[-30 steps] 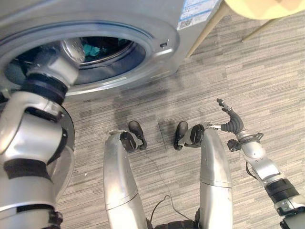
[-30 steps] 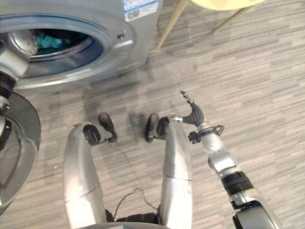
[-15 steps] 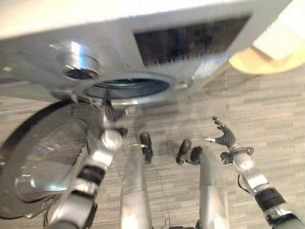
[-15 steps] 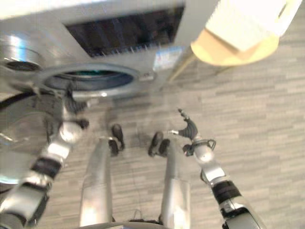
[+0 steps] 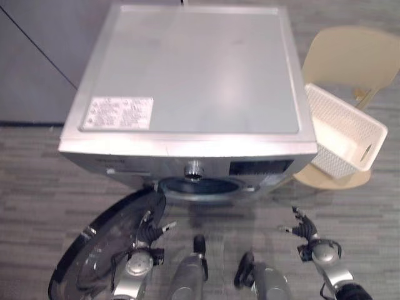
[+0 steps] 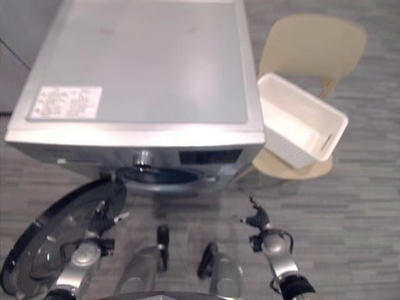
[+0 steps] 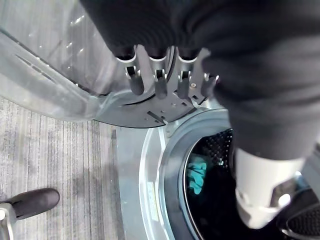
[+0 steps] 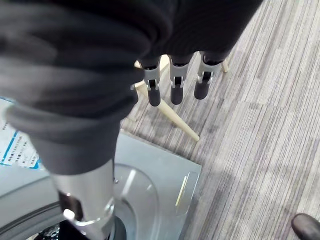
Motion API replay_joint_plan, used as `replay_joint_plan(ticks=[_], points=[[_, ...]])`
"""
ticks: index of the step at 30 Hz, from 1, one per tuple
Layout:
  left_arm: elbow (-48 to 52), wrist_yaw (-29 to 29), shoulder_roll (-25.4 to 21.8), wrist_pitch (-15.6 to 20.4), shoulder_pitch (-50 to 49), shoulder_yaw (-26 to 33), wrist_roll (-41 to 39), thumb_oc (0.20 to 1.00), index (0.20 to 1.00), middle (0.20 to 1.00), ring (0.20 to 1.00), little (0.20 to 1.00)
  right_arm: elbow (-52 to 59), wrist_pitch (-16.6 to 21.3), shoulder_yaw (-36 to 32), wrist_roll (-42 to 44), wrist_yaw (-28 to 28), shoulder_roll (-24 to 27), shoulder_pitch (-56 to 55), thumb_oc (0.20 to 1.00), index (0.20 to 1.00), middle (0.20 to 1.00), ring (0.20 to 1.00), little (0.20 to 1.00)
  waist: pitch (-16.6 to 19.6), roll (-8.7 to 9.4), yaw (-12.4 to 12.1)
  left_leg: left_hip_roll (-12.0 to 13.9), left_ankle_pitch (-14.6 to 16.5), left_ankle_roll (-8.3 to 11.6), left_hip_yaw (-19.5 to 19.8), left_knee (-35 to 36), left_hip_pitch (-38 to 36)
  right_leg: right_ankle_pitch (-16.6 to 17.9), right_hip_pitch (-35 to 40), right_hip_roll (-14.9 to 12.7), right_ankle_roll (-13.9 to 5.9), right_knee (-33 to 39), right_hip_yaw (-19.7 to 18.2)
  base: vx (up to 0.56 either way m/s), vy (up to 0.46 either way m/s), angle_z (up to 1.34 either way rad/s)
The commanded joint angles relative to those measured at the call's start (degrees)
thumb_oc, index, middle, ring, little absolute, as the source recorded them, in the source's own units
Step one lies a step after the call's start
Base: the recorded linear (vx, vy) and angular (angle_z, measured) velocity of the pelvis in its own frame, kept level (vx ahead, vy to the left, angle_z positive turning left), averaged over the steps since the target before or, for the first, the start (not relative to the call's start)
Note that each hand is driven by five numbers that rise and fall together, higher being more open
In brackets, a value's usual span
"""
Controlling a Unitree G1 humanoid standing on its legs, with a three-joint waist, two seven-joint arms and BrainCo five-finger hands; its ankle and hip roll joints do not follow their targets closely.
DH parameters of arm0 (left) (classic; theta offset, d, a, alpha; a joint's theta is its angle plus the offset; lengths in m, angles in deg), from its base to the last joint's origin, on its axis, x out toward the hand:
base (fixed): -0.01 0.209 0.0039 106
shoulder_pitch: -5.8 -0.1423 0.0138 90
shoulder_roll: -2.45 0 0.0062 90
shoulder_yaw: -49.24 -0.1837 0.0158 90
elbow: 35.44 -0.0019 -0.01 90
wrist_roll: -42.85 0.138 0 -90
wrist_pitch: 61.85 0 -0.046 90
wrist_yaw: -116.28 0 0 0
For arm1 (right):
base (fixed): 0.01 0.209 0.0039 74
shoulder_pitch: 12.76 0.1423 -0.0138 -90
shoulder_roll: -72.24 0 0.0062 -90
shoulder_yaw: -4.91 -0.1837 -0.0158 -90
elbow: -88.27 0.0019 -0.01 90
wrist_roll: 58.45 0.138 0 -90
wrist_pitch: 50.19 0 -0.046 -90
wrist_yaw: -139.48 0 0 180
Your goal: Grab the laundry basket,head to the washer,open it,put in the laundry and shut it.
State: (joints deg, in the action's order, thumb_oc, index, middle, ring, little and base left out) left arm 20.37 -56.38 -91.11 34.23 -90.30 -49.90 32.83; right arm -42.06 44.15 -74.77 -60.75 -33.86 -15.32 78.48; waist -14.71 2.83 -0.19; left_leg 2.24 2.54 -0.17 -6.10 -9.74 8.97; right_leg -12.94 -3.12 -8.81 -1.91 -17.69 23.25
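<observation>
The view has swung up sharply in the last second. A second ago it looked down into the drum mouth at close range; now the whole washer (image 5: 187, 87) fills the upper middle of the eye views from above, so the camera has lifted and the things themselves need not have moved. The left arm, which reached into the opening a second ago, is now out of it, with the left robot hand (image 5: 152, 232) at the lower left beside the door (image 5: 100, 250).

The door hangs fully open at the lower left, and the drum opening (image 7: 200, 175) shows teal laundry (image 7: 196, 172) inside. The laundry basket (image 5: 342, 134) rests tilted on a pale chair (image 5: 350, 62) at the right, just beside the washer's corner, and looks empty. My judgement is that loading is done and only shutting the door is left.

The left robot hand's fingers (image 7: 160, 82) are relaxed and straight and hold nothing, close to the door's inner rim. The right robot hand (image 6: 257, 219) hovers at the lower right over the floor (image 5: 375, 225), its fingers likewise loose and empty.

For room: the door's free edge sweeps the lower left, where the floor is bare. The arc back to the opening looks unobstructed. The chair legs (image 8: 172, 120) stand near the washer's right corner, well apart from the door's path.
</observation>
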Motion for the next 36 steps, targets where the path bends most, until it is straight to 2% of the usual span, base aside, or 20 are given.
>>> replay_joint_plan(ticks=[1, 3, 4, 5, 9, 10, 12, 13, 14, 16, 17, 19, 21, 22, 23, 24, 25, 31, 36], points=[[0.27, -1.48, -0.09, 0.38, -1.18, 0.61, 3.05, 1.000, 1.000, 1.000, 1.000, 1.000, -0.65, 1.14, -1.42, -1.06, -0.68, 1.61, -1.14, 1.000, 1.000, 1.000, 1.000, 1.000, 4.20, -0.49, 0.54, 0.04, 0.77, 1.10, -1.59, 5.25, -3.63, 6.71, -1.05, 0.04, -4.59, 7.17, -3.55, 0.12, 0.084, -0.24], [-0.25, -1.78, 0.00, 0.20, -1.79, 0.71, 3.82, 1.000, 1.000, 1.000, 1.000, 1.000, -1.32, 1.07, -1.62, -1.18, -0.78, 1.38, -1.60, 1.000, 1.000, 1.000, 1.000, 1.000, 5.14, -0.51, 0.58, -0.26, 0.47, 1.06, -1.94, 6.77, -5.08, 7.35, 0.33, 0.25, -4.93, 8.90, -3.62, 0.13, 0.113, -0.21], [-2.46, -1.70, 0.55, 0.03, -2.47, 1.15, 4.89, 1.000, 1.000, 1.000, 1.000, 1.000, -3.01, 0.71, -1.90, -1.67, -0.75, 0.83, -2.92, 1.000, 1.000, 1.000, 1.000, 1.000, 6.74, -0.62, 0.50, -1.18, 0.09, 0.86, -2.83, 10.51, -8.75, 8.73, 3.17, 0.72, -5.97, 12.60, -4.69, 0.10, 0.152, -0.06], [-3.18, -1.66, 0.66, -0.07, -2.49, 0.97, 5.34, 1.000, 1.000, 1.000, 1.000, 1.000, -3.20, 0.53, -2.03, -1.82, -0.44, 0.71, -3.17, 1.000, 1.000, 1.000, 1.000, 1.000, 6.95, -0.72, 0.66, -1.27, -0.08, 0.81, -3.16, 11.68, -9.59, 9.30, 3.21, 0.62, -6.40, 12.84, -4.94, 0.09, 0.183, -0.23], [-4.14, -1.28, -0.62, 0.17, -0.62, -0.36, 6.74, 1.000, 1.000, 1.000, 1.000, 1.000, -3.50, 0.57, -1.33, -1.99, 0.04, 0.50, -3.10, 1.000, 1.000, 1.000, 1.000, 1.000, 5.36, -1.12, 0.83, -0.80, -1.71, 0.31, -3.25, 13.27, -9.52, 8.56, 0.06, 1.08, -7.10, 8.02, -8.43, -0.16, 0.053, -0.31], [-3.67, -0.65, -1.71, 0.23, 1.46, -1.05, 7.13, 1.000, 1.000, 1.000, 1.000, 1.000, -3.82, 0.68, -0.71, -1.58, 0.28, 0.07, -2.77, 1.000, 1.000, 1.000, 1.000, 1.000, 4.07, -1.10, 1.26, -0.03, -2.91, -0.08, -2.58, 11.38, -6.89, 6.05, -2.06, 3.39, -6.90, 1.97, -12.89, -0.32, -0.011, 0.00], [-3.54, -0.09, -2.39, 0.47, 3.30, -1.31, 7.29, 1.000, 1.000, 1.000, 1.000, 1.000, -4.07, 0.80, 0.09, -1.56, 0.33, -0.04, -2.44, 1.000, 1.000, 1.000, 1.000, 1.000, 3.78, -1.24, 0.99, 0.60, -4.46, -0.03, -2.26, 10.95, -4.73, 4.40, -2.35, 5.40, -6.27, -1.76, -14.68, -0.39, -0.061, 0.28], [-2.81, 0.16, -2.41, 0.74, 3.75, -1.48, 6.70, 1.000, 1.000, 1.000, 1.000, 1.000, -4.23, 1.06, 0.78, -1.57, 0.29, -0.20, -2.56, 1.000, 1.000, 1.000, 1.000, 1.000, 4.55, -0.98, 0.26, 0.60, -6.02, 0.18, -1.73, 11.55, -2.64, 2.60, -0.83, 7.43, -5.43, -3.21, -16.16, -0.35, -0.136, 0.44], [-2.13, 0.41, -2.46, 0.90, 3.50, -1.25, 6.31, 1.000, 1.000, 1.000, 1.000, 1.000, -3.81, 1.22, 0.79, -1.56, 0.51, -0.32, -2.84, 1.000, 1.000, 1.000, 1.000, 1.000, 4.96, -0.56, -0.39, 0.55, -6.89, 0.30, -1.43, 11.51, -0.83, 1.56, 0.98, 8.75, -4.91, -1.55, -17.27, -0.33, -0.160, 0.49], [-0.77, 0.84, -2.21, 1.03, 3.40, -1.05, 5.38, 1.000, 1.000, 1.000, 1.000, 1.000, -3.59, 1.14, 1.26, -0.93, 0.38, -0.13, -2.27, 1.000, 1.000, 1.000, 1.000, 1.000, 4.85, 0.12, -1.80, 0.42, -9.38, 1.49, -1.44, 11.33, 2.17, 0.03, 4.35, 9.10, -3.13, 5.22, -17.36, -0.33, -0.197, 0.14], [-0.94, 0.93, -1.76, 0.85, 3.81, -1.31, 5.42, 1.000, 1.000, 1.000, 1.000, 1.000, -4.28, 1.11, 1.48, -0.49, 0.77, 0.00, -1.51, 1.000, 1.000, 1.000, 1.000, 1.000, 4.62, -0.35, -2.73, 1.37, -12.59, 3.77, -0.73, 11.58, 4.99, -0.34, 5.94, 10.32, -1.80, 11.18, -17.63, -0.40, -0.235, 0.28], [-0.25, 0.99, -0.70, 0.77, 3.78, -1.64, 5.05, 1.000, 1.000, 1.000, 1.000, 1.000, -5.12, 0.94, 1.78, -0.90, 0.98, 1.18, -0.85, 1.000, 1.000, 1.000, 1.000, 1.000, 2.90, -2.04, -3.14, 2.56, -15.44, 6.47, 0.91, 12.61, 6.79, 0.77, 5.49, 11.27, -0.90, 12.88, -16.27, -0.47, -0.152, 0.62], [-0.01, 0.52, -0.47, 0.78, 3.74, -1.68, 5.44, 1.000, 1.000, 1.000, 1.000, 1.000, -5.59, 0.77, 1.54, -1.26, 1.08, 1.77, -0.88, 1.000, 1.000, 1.000, 1.000, 1.000, 2.10, -1.68, -2.59, 1.85, -12.49, 5.26, 1.75, 9.58, 6.97, 2.55, 4.25, 9.82, -1.19, 13.40, -14.45, -0.42, -0.016, 0.71], [1.55, -0.10, -1.08, 0.90, 2.87, -1.99, 6.54, 1.000, 1.000, 1.000, 1.000, 1.000, -5.58, 0.89, 0.87, -0.98, 0.86, 1.77, -2.01, 1.000, 1.000, 1.000, 1.000, 1.000, 2.43, -0.37, -1.50, 0.82, -5.80, 3.60, 2.44, 3.12, 4.57, 4.20, 3.35, 7.16, -1.24, 14.47, -12.67, -0.34, 0.041, 0.84], [1.98, -0.19, -1.22, 0.92, 2.89, -1.98, 6.68, 1.000, 1.000, 1.000, 1.000, 1.000, -5.98, 1.07, 0.67, -0.97, 0.78, 1.70, -2.16, 1.000, 1.000, 1.000, 1.000, 1.000, 2.63, -0.04, -1.02, 0.40, -3.43, 3.48, 2.83, 1.58, 3.16, 4.66, 3.06, 6.47, -1.32, 14.69, -12.15, -0.25, 0.044, 0.90], [1.99, -0.19, -1.22, 0.92, 2.90, -1.98, 6.68, 1.000, 1.000, 1.000, 1.000, 1.000, -5.99, 1.07, 0.66, -0.97, 0.78, 1.70, -2.14, 1.000, 1.000, 1.000, 1.000, 1.000, 2.75, -0.07, -0.93, 0.40, -3.53, 3.47, 2.92, 1.58, 3.37, 4.76, 2.92, 6.49, -1.32, 14.75, -12.05, -0.07, 0.137, 0.71], [3.72, -0.07, -1.52, 1.04, 2.91, -2.48, 7.21, 1.000, 1.000, 1.000, 1.000, 1.000, -7.90, 0.98, 0.07, -0.78, 0.74, 1.27, -2.38, 1.000, 1.000, 1.000, 1.000, 1.000, 4.30, -0.59, 0.42, 0.31, -1.39, 3.23, 3.51, 3.64, -1.92, 5.34, 2.41, 6.03, -1.84, 15.27, -11.10, -0.01, 0.121, 0.55], [8.46, 0.47, -3.76, 1.40, 4.16, -3.04, 10.56, 1.000, 1.000, 1.000, 1.000, 1.000, -9.00, 1.01, -0.71, -0.48, 0.61, 1.01, -2.66, 1.000, 1.000, 1.000, 1.000, 1.000, 6.27, -0.84, 1.28, -0.45, -1.67, 2.52, 3.12, 8.75, -4.66, 6.01, 3.63, 5.17, -2.96, 15.63, -10.18, 0.07, 0.152, 0.60], [13.11, 2.13, -8.54, 1.96, 6.29, -1.80, 15.24, 1.000, 1.000, 1.000, 1.000, 1.000, -8.08, 1.09, -0.89, -1.14, -0.05, 0.49, -3.91, 1.000, 1.000, 1.000, 1.000, 1.000, 6.76, -0.34, 1.55, -1.56, -0.95, 1.58, 2.52, 10.41, -6.47, 6.16, 3.89, 3.77, -4.47, 13.92, -10.57, 0.06, 0.142, -0.27]])
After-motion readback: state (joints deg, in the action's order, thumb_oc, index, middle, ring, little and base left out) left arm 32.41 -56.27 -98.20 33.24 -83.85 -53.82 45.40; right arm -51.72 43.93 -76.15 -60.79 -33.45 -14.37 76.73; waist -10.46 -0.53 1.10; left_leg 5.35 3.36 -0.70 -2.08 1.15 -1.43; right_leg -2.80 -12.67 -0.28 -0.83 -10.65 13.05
